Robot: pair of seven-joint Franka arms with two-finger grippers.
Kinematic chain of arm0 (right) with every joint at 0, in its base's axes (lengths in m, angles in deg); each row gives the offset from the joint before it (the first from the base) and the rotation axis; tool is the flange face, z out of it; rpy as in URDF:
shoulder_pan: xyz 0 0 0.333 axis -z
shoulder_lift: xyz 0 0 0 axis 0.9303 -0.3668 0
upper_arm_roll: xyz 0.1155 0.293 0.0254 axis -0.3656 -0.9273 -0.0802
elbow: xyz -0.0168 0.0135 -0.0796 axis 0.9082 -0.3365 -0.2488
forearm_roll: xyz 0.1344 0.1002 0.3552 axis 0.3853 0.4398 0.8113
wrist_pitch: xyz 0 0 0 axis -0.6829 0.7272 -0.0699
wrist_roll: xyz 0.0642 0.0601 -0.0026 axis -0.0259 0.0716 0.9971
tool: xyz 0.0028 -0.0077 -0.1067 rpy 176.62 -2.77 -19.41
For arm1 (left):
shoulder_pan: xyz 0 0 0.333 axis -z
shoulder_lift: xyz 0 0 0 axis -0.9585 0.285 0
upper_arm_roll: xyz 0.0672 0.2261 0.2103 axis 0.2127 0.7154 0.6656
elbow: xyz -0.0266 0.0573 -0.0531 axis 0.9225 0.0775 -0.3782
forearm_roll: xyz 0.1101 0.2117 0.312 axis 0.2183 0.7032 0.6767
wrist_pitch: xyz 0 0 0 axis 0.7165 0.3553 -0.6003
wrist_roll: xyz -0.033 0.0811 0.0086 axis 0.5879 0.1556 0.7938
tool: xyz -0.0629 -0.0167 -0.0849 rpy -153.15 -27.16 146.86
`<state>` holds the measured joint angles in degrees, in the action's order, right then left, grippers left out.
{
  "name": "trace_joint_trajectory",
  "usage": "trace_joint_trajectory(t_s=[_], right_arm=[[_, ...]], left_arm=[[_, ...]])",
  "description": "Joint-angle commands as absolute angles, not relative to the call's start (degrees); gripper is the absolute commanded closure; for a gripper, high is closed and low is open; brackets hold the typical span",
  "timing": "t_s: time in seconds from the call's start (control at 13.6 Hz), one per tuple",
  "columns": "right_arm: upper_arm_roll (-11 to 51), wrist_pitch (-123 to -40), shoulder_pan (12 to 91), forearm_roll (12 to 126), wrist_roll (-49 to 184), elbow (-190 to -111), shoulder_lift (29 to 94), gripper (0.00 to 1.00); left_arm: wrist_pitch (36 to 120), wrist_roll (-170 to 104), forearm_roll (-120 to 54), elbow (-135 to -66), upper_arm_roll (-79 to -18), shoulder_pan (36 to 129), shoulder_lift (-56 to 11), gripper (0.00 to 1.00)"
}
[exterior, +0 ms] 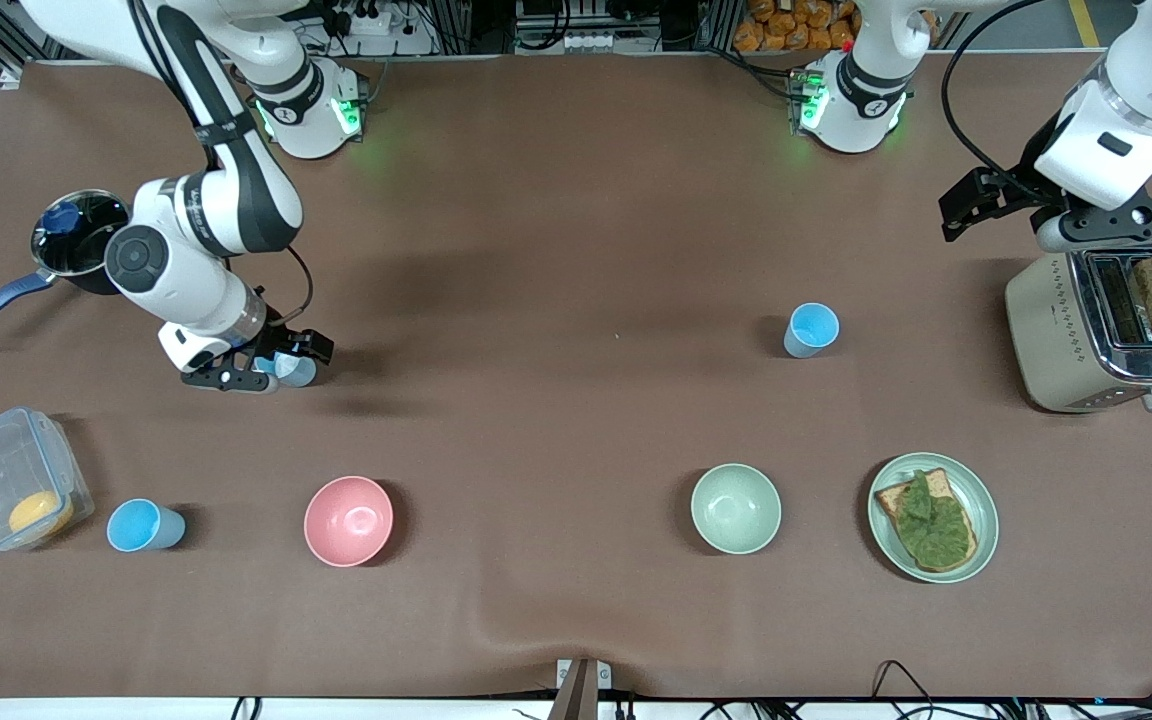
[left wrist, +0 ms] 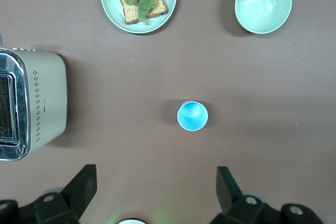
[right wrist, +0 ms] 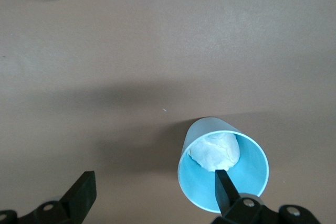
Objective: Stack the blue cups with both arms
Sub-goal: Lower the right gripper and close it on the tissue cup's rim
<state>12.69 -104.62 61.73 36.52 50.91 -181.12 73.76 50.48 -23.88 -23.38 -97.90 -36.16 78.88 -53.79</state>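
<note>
Three blue cups stand upright on the brown table. One blue cup is toward the left arm's end. A second stands near the front edge, beside a clear box. The third is under my right gripper. That gripper is open and low, with one fingertip over the cup's mouth and the other well off to the side. My left gripper hangs open and high over the table beside the toaster, holding nothing.
A toaster with a bread slice stands at the left arm's end. A plate of toast with lettuce, a green bowl and a pink bowl lie along the front. A pot and a clear box sit at the right arm's end.
</note>
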Motion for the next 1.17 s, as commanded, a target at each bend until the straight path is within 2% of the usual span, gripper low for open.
trace_joint_trajectory(t_s=[0.0,0.15,0.22,0.37,0.51,0.81,0.88,1.1], right_arm=[[12.9,-105.8,61.8,36.2,49.8,-181.1,72.7,0.00],[13.0,-107.0,62.8,36.2,49.8,-181.0,70.8,0.02],[13.0,-107.9,62.9,36.2,49.8,-181.0,70.3,0.10],[13.0,-108.0,62.8,36.3,49.6,-181.1,70.3,0.30],[13.0,-107.9,62.9,36.3,49.6,-181.0,69.8,0.45],[13.0,-107.4,63.9,36.3,50.1,-180.5,70.2,0.93],[13.0,-107.3,63.9,36.2,50.2,-180.5,70.4,1.00],[12.8,-104.7,62.9,36.2,50.1,-178.9,71.9,1.00]], left_arm=[[49.8,-23.3,-23.8,-97.4,-36.4,78.4,-53.6,0.00],[49.9,-23.3,-23.8,-97.3,-36.5,78.4,-53.6,0.00],[49.9,-23.3,-23.8,-97.3,-36.5,78.4,-53.6,0.00],[50.0,-23.3,-23.8,-97.3,-36.5,78.4,-53.6,0.00],[50.0,-23.3,-23.8,-97.4,-36.4,78.4,-53.5,0.00],[50.0,-23.2,-23.8,-97.4,-36.4,78.4,-53.5,0.00],[49.9,-23.2,-23.8,-97.4,-36.4,78.4,-53.5,0.00],[49.7,-23.2,-23.8,-97.4,-36.5,78.4,-53.6,0.00]])
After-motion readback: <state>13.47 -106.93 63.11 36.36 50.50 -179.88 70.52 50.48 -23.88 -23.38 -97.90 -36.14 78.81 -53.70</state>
